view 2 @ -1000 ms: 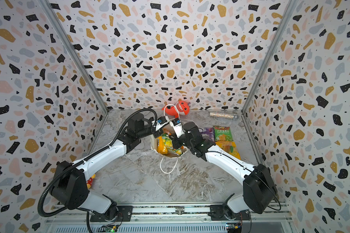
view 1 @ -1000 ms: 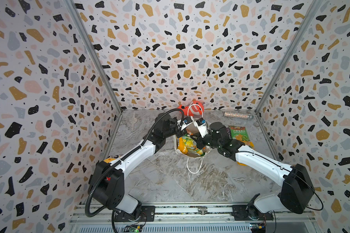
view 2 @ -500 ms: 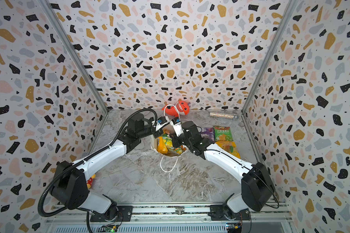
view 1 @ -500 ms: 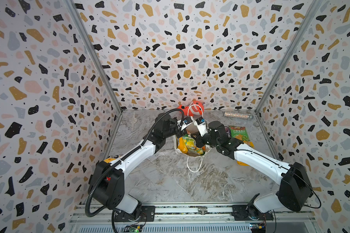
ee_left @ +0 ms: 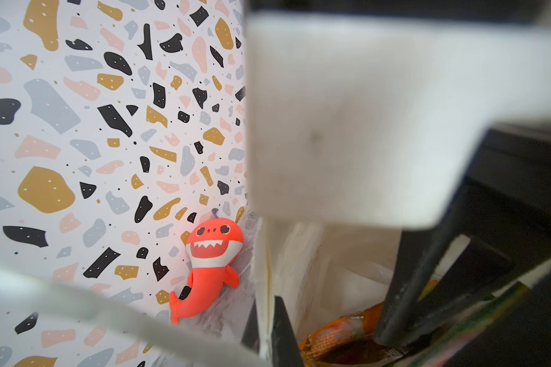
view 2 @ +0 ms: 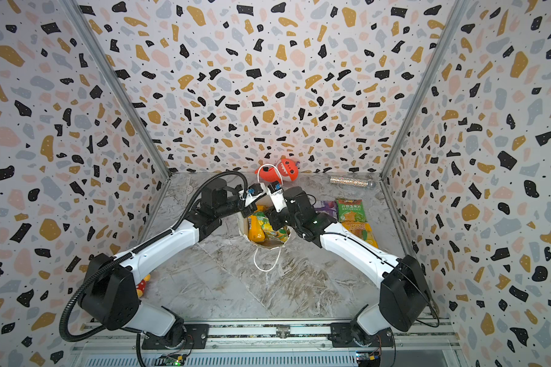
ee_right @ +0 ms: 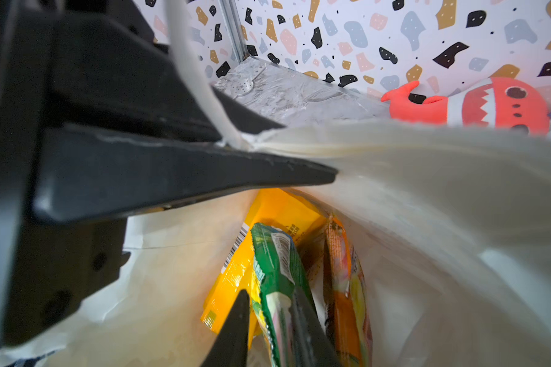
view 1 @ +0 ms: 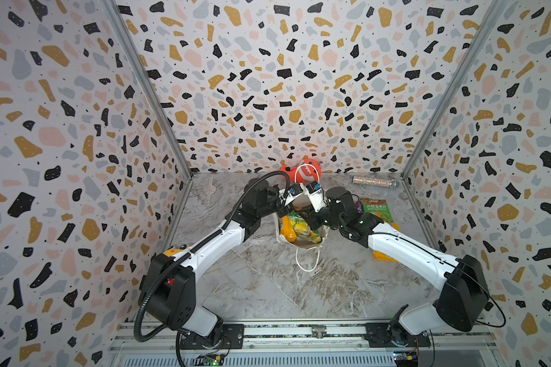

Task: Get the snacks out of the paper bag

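Lying nearest on the table (view 1: 268, 286) is a red-and-yellow thing by the left arm's base; farther back is a white cord handle (view 1: 307, 262) of the paper bag (view 1: 298, 244), which stands mid-table with its mouth open upward. Three snacks stand on edge inside it: a yellow packet (ee_right: 277, 216) against the wall on the left arm's side, a green-yellow packet (ee_right: 277, 263) in the middle and an orange packet (ee_right: 341, 279) on the far side of that. The yellow packet shows a barcode (ee_right: 236, 248); the fine print beside it and on the green-yellow packet's white label is too small to read. The right gripper (ee_right: 269, 305) reaches down into the bag, its jaws a little spread with one finger on each side of the green-yellow packet's top edge; no firm clamp shows. The left gripper (ee_left: 263, 330) is pressed together on the bag's far-left rim, pinching the paper wall. Just right of the bag, out on the table, lie a purple packet (view 2: 326, 208), a green packet (view 2: 350, 209) with white Chinese characters on a green band, and nearer, partly under the right arm, an orange-yellow packet (view 2: 360, 232) whose white lettering cannot be made out. Farthest back, against the wall, sit a red-orange shark plush (view 1: 309, 171) and a glittery silver tube (view 1: 374, 181).
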Action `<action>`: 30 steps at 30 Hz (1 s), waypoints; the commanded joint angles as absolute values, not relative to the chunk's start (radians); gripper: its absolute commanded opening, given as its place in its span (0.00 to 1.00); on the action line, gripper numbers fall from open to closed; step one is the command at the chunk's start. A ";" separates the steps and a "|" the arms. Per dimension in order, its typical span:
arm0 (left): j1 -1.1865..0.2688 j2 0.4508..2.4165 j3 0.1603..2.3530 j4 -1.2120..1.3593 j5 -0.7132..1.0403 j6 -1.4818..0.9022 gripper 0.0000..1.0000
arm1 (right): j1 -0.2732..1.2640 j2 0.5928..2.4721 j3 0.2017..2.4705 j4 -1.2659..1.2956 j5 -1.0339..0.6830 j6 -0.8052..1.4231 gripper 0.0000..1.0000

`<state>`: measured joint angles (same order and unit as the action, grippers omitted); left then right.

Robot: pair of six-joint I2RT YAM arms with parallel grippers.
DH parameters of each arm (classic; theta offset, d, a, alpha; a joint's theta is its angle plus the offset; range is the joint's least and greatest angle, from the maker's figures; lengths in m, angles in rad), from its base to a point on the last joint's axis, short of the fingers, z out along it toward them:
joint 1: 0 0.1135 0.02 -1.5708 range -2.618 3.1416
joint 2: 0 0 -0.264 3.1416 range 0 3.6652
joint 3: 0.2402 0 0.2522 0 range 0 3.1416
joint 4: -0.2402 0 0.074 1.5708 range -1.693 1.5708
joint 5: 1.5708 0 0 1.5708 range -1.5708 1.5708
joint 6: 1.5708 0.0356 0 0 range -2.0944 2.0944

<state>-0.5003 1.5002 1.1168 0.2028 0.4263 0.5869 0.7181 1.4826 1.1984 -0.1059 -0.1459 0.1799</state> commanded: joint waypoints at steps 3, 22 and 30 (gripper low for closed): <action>-0.508 1.473 1.117 0.273 0.448 0.586 0.00 | 0.719 1.496 1.244 -0.141 -0.107 0.135 0.27; -0.508 1.468 1.114 0.275 0.454 0.584 0.00 | 0.771 1.561 1.305 -0.261 -0.056 0.000 0.56; -0.508 1.466 1.112 0.277 0.449 0.583 0.00 | 0.784 1.581 1.325 -0.256 -0.023 -0.001 0.06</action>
